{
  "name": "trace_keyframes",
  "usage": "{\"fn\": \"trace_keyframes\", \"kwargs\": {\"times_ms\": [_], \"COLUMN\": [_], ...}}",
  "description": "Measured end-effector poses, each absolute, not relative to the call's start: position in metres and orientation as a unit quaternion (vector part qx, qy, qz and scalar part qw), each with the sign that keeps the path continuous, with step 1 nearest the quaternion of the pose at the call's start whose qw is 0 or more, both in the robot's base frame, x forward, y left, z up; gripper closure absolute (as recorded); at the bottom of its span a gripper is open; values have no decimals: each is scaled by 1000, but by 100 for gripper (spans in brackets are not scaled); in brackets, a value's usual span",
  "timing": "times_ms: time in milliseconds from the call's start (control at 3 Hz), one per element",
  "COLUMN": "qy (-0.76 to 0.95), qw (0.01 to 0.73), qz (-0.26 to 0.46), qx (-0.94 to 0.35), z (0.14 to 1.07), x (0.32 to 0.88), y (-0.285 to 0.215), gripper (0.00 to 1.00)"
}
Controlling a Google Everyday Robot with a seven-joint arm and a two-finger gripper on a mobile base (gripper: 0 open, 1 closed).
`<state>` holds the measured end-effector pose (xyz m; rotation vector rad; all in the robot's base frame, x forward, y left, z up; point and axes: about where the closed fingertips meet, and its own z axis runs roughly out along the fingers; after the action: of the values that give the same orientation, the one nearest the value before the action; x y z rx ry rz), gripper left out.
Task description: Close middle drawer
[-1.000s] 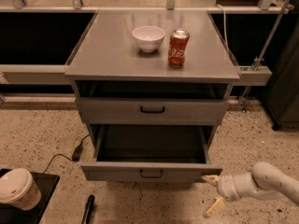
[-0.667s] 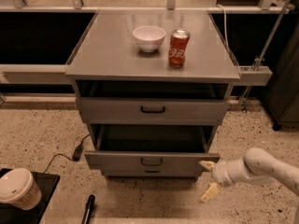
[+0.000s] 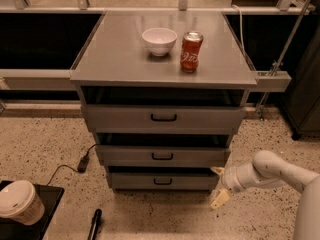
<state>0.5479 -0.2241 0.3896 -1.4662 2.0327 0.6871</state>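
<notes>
The middle drawer [image 3: 162,155] is a low grey front with a small black handle, sitting between the top drawer [image 3: 163,118] and the bottom drawer [image 3: 162,181] of the grey cabinet. It is pushed almost fully in, with only a thin dark gap above it. My gripper [image 3: 219,185] is at the cabinet's lower right corner on a white arm [image 3: 270,171]. Its pale fingers are spread, and the upper fingertip [image 3: 217,170] is at the right end of the middle drawer's front.
A white bowl [image 3: 159,40] and a red soda can [image 3: 191,52] stand on the cabinet top [image 3: 115,59]. A lidded paper cup [image 3: 19,202] on a black tray is at lower left. A black cable and plug [image 3: 83,161] lie on the speckled floor to the left.
The middle drawer, wide open a second ago, has slid in almost flush. My gripper has followed it in toward the cabinet's right front corner.
</notes>
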Motion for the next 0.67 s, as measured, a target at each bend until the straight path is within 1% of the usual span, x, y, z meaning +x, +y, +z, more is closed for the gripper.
{"fn": "trace_keyframes", "kwargs": {"times_ms": [333,667], "qy": [757,763], "qw": [272,279], "qz": [250,237], "qx": [-540,-532], "z": [387,383], "x": [562,598], "y": [-227,-226], "gripper": [0,0]}}
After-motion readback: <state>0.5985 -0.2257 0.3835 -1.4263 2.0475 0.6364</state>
